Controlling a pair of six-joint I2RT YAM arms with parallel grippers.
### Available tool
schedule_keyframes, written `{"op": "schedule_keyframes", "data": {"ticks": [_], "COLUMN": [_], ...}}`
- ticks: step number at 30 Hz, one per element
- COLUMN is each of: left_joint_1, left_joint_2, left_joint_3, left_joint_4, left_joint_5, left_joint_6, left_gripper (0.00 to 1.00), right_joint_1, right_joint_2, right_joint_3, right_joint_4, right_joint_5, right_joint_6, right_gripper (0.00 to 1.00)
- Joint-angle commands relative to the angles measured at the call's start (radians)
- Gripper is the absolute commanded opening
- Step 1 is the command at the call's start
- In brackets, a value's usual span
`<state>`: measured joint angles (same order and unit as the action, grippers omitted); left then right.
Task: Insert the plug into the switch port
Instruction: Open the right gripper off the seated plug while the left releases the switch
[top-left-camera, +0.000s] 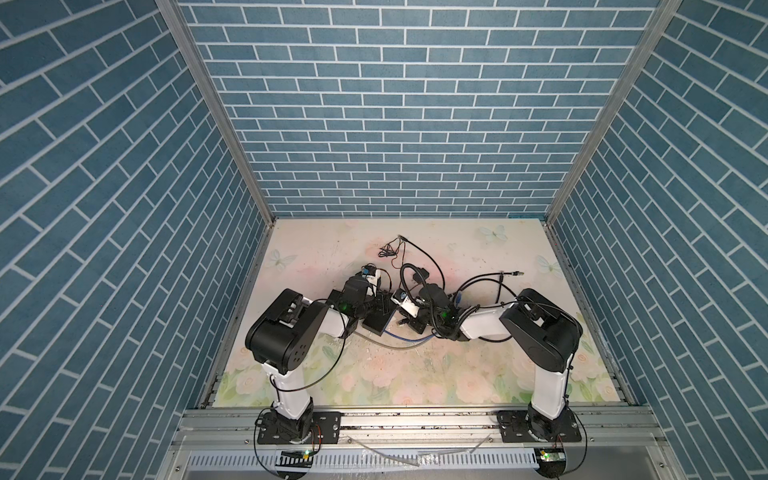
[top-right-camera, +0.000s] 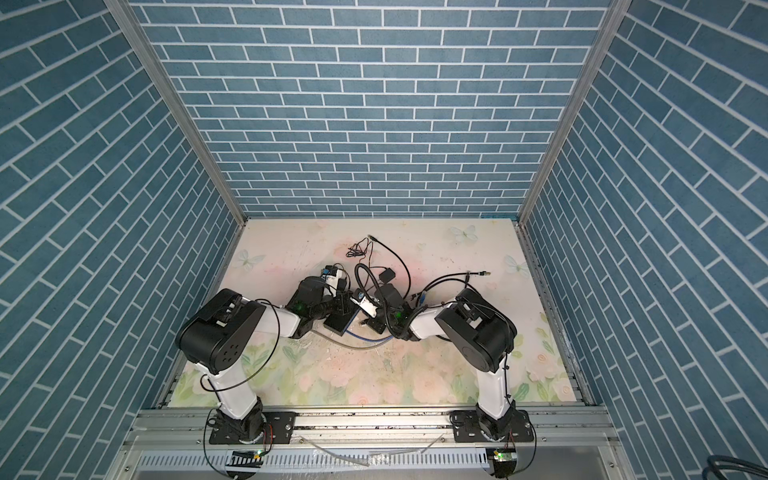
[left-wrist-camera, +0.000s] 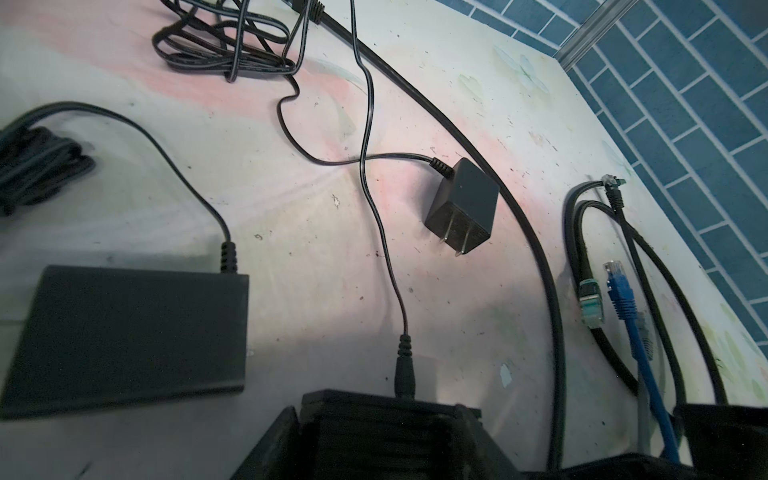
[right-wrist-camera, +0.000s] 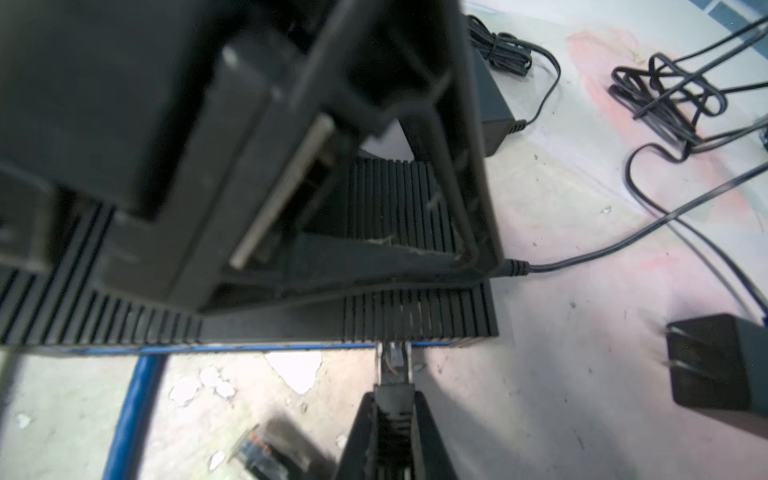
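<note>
Right pincer sits at the near edge of the right wrist view, fingers clamped on the black ribbed boot of the plug. Plug: clear RJ45 tip with wires faintly visible inside and a black boot behind, pointing straight at the switch. Its tip sits at the lower front edge of the switch, near the end where the power lead goes in. The port is hidden under that edge, so cannot tell how deep the plug is.

Switch: black box with ribbed top and front, flat on the floral tabletop, between the two arms in both top views. Blue cable comes off the switch front further along from the plug.

Left pincer is down on top of the switch, close and blurred. Cannot tell whether its fingers are apart or squeezing the box. Left arm and right arm both fold at the elbow, forearms low and angled inward, wrists nearly meeting over the switch. Black wall adapter lies on the tabletop beside the switch end, apart from it.
</note>
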<state>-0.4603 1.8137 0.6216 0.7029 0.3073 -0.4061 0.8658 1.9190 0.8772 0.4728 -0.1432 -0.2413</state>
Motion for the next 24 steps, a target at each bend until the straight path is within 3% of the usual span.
{"op": "schedule_keyframes", "data": {"ticks": [1,9,14,24], "left_joint_1": [-0.127,-0.109,-0.107,-0.098], "left_joint_2": [0.047,0.040,-0.002,-0.089], "left_joint_3": [-0.021,0.004,0.014,0.072], "left_joint_4": [-0.137,-0.178,-0.216,-0.364], "left_joint_5": [0.220,0.132,0.095,0.026], "left_joint_6": [-0.005,0.002,0.020,0.052], "left_gripper": [0.61,0.64,0.65,0.67], "right_joint_1": [0.027,0.019,0.012,-0.030], "right_joint_2": [0.028,0.026,-0.002,-0.077], "right_joint_3": [0.146,0.157,0.126,0.033], "right_joint_4": [0.143,-0.013,-0.070,-0.018], "right_joint_5": [-0.061,0.000,0.026,0.003], "right_joint_6": [-0.058,0.006,0.024,0.114], "right_gripper": [0.00,0.00,0.05,0.31]}}
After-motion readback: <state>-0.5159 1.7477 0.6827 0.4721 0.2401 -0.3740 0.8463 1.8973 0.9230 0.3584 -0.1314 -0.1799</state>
